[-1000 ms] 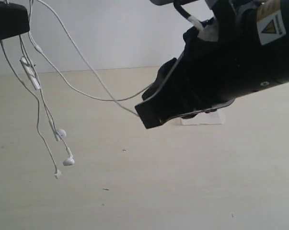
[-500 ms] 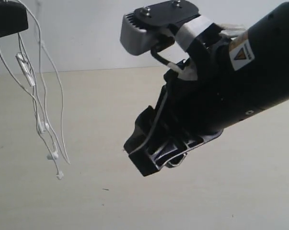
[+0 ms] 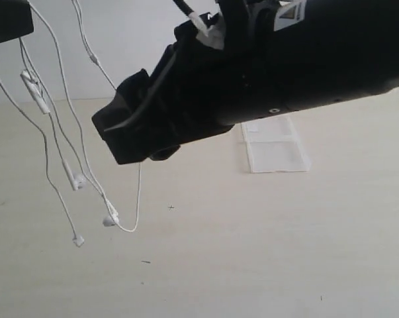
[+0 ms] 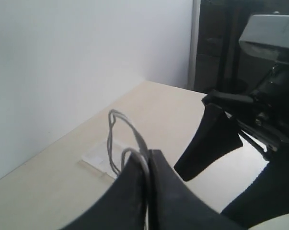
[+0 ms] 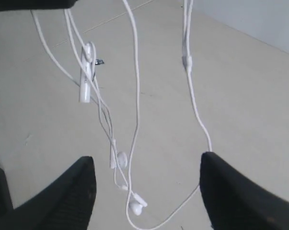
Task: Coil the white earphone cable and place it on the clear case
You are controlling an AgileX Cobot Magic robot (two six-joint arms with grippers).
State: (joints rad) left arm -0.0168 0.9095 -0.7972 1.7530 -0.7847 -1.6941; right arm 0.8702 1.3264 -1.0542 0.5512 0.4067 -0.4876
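Thin white earphone cable hangs in loose strands, earbuds dangling; clear case open, flat, well apart.

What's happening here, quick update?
Left gripper shut on cable, held high. Right gripper open beside the dangling strands. Nothing coiled yet; case bare.

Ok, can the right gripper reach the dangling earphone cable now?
Probably yes: the white earphone cable, held by the left gripper, hangs unobstructed in front of the open right gripper.
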